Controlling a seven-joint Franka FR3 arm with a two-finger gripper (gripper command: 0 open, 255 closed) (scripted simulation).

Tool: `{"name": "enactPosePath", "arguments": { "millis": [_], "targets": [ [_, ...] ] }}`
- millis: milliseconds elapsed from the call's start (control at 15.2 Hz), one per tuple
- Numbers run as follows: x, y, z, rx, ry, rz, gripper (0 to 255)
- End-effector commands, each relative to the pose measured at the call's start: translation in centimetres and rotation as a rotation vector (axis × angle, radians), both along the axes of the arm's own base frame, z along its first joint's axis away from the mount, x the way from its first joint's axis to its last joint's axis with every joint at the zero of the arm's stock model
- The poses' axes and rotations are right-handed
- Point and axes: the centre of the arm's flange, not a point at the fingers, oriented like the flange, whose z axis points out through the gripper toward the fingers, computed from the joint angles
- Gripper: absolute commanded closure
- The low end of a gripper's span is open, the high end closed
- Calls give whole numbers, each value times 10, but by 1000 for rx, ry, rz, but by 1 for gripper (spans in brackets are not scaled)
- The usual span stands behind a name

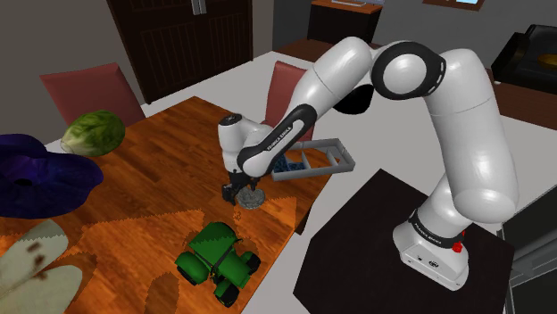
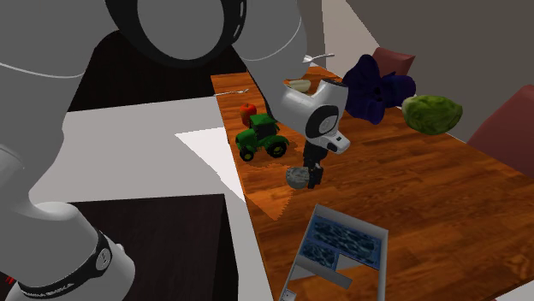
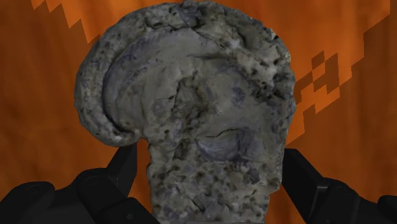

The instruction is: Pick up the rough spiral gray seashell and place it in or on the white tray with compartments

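The tool (image 3: 213, 167) does not grip the shell (image 3: 191, 108) yet, its two black fingers (image 3: 122, 173) open on either side of the narrower lower part. The shell is grey and rough, speckled with dark pits. It has a thick curled rim that sweeps round a smoother, paler hollow in a spiral, and a lumpy stem that runs down between the fingers. In the shoulder view the tool (image 1: 243, 194) points straight down with the shell (image 1: 253, 199) low at the wooden worktop (image 1: 161, 169); whether it rests on the wood or hangs just above cannot be told. The second exterior view puts the shell (image 2: 296, 178) just beside the tool (image 2: 313, 178). Near it stands a green toy tractor (image 1: 217, 259). The tray (image 1: 344, 161) with compartments lies a little apart near the worktop's edge, drawn grey with a blue patterned bottom (image 2: 301, 248). A green cabbage (image 1: 93, 134) sits well apart
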Motion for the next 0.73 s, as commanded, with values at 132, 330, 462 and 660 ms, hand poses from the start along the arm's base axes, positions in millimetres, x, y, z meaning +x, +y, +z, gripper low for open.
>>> {"name": "enactPosePath", "arguments": {
  "millis": [132,330,462,660],
  "targets": [
    [0,0,-2,0,0,0,0],
    [0,0,-2,0,0,0,0],
    [0,0,-2,0,0,0,255],
    [0,0,-2,0,0,0,255]
  ]
}}
